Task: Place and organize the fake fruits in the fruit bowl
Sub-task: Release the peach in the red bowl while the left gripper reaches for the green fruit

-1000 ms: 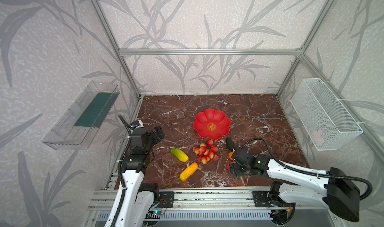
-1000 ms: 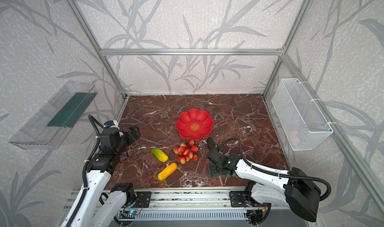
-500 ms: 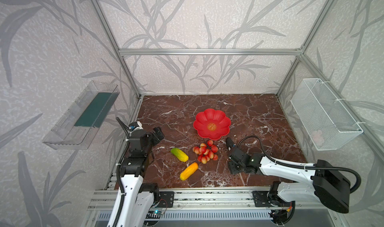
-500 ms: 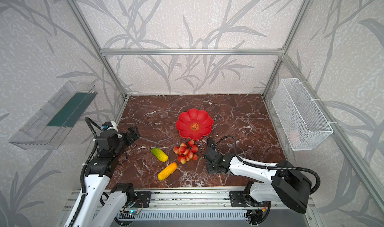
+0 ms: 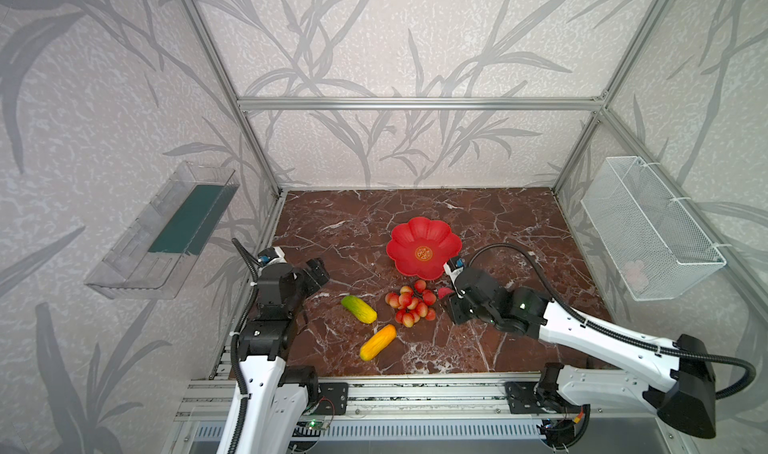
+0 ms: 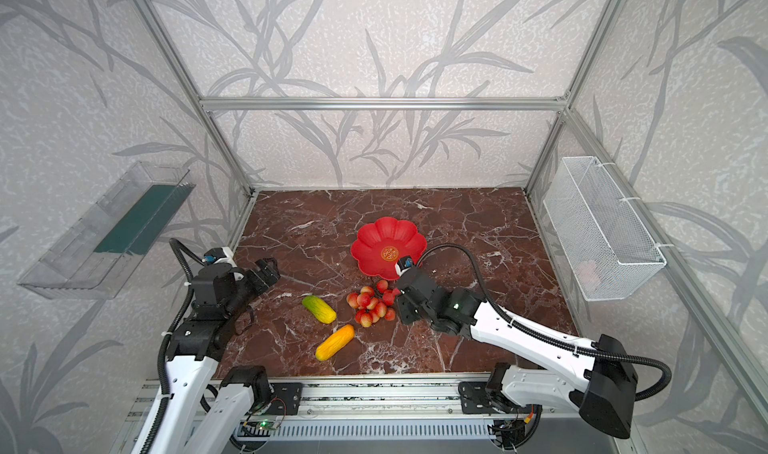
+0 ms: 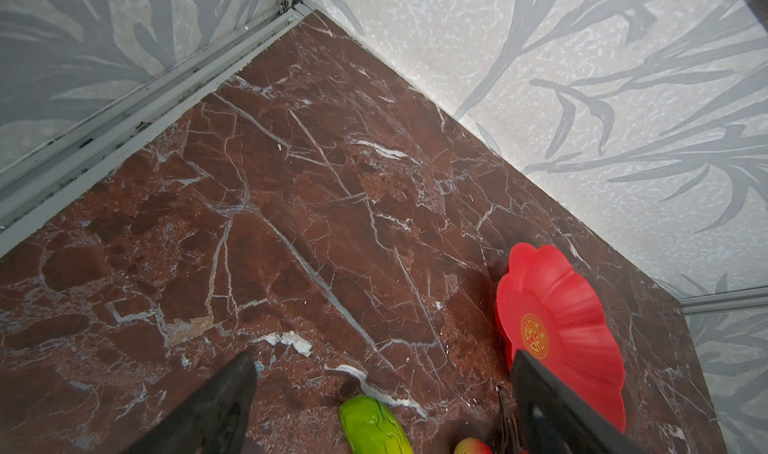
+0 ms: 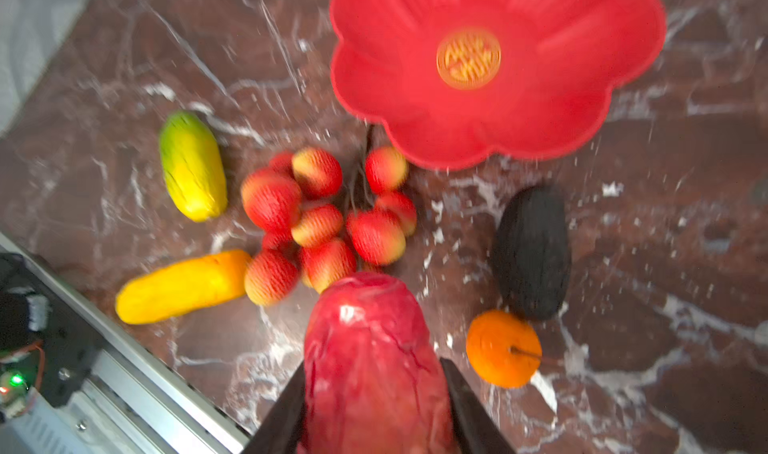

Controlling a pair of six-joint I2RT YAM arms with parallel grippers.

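**Fruit bowl**: glossy red plastic, shallow, flower-shaped with a scalloped petal rim and a gold emblem at the centre. It stands mid-table on the brown, white-veined marble tabletop. All the fruit is outside it.

**Strawberry**: red, waxy, tapered. It is clamped between the two black jaws of the right gripper, just beside the grape bunch and near the bowl's front rim.

**Grape bunch**: red-pink ribbed berries on a dark stem, lying in front of the bowl with the stem reaching to its rim.

**Green-yellow fruit**: oblong and smooth, lying left of the bunch.

**Yellow-orange fruit**: oblong, nearer the front rail, one end just beside the bunch.

**Avocado**: dark, rough-skinned, oval.

**Orange**: small and round with a thin stem, just beside the avocado. Both lie on the marble next to the right gripper, and that arm hides them in both top views.

**Left gripper**: jaws wide apart, above the marble at the table's left side and well apart from the bowl. The green-yellow fruit is the nearest fruit.

**Walls**: clear plastic tray on the left, white wire basket on the right.
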